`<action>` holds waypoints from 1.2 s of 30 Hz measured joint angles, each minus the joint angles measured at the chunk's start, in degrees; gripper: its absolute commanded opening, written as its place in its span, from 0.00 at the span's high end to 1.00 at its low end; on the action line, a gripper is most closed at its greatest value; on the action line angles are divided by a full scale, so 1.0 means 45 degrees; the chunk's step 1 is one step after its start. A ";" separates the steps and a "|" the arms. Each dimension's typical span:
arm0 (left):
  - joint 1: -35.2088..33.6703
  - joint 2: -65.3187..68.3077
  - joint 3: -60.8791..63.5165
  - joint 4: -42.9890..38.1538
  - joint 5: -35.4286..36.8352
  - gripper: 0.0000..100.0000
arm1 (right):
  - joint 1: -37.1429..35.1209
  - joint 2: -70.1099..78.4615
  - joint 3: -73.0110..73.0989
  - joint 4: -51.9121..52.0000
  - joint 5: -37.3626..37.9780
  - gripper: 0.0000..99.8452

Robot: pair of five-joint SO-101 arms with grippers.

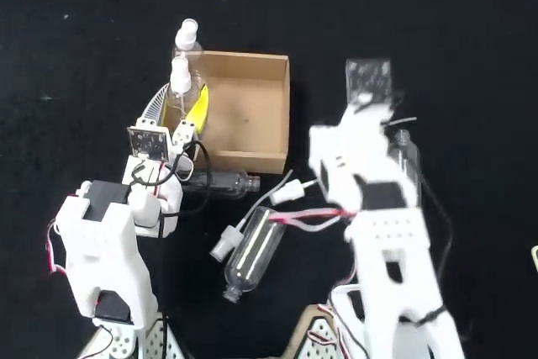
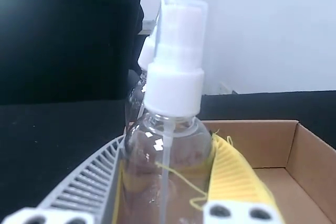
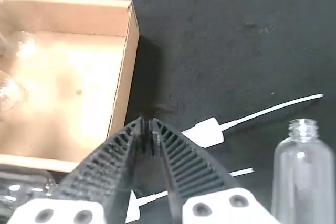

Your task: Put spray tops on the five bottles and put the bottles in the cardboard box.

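The left claw (image 1: 178, 108) clamped a capped bottle (image 2: 168, 145) upper left by the cardboard box (image 1: 252, 160); the right claw (image 3: 149, 129) pinched together, empty.

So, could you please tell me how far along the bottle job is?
Done: two clear plastic bottles wear white spray tops; the far bottle stands inside the brown cardboard box. In hand: the left hand grips the near bottle at the box's wall. Left: three uncapped bottles, three loose spray tops.
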 measured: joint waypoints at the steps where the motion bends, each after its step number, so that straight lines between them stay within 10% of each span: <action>1: 0.0000 0.0000 0.0000 0.0000 0.0000 0.95 | -0.0020 -0.0195 0.0547 -0.0527 0.0000 0.99; 36: -0.0313 0.0000 0.0059 0.0000 0.0039 0.78 | -0.0039 -0.0567 0.1661 -0.1895 0.0000 0.99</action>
